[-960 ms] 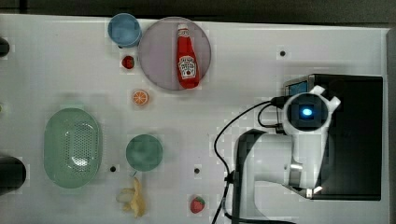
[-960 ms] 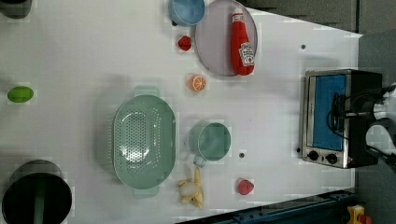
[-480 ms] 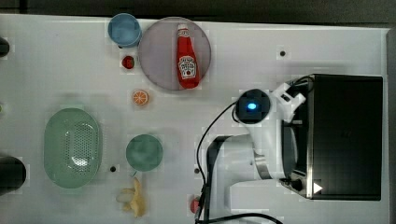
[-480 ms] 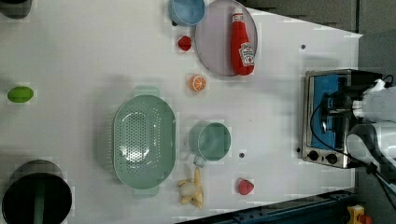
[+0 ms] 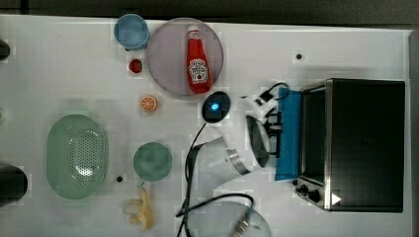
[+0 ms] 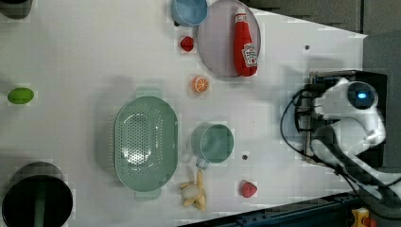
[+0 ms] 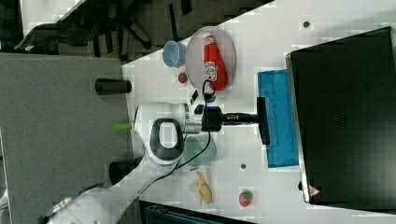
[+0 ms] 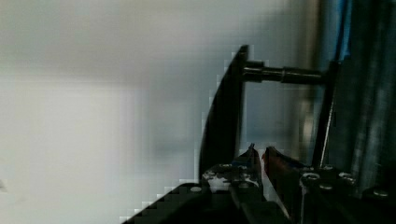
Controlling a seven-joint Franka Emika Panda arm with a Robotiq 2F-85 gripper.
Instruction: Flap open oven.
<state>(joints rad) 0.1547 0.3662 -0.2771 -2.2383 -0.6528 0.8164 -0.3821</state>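
A robot lab: a white table [image 5: 346, 44] with toy food, beside a mounted arm and office chairs [image 7: 116, 23].

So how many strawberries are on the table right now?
2. One strawberry lies between the blue cup and the plate holding the ketchup bottle. The other strawberry lies near the banana. More may be hidden behind the arm.

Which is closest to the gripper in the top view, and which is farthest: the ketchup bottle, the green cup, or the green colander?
From the gripper at the oven door:
1. Ketchup bottle, on the plate, toward the top view's upper left.
2. Green cup, toward the top view's lower left.
3. Green colander, far on the top view's left.
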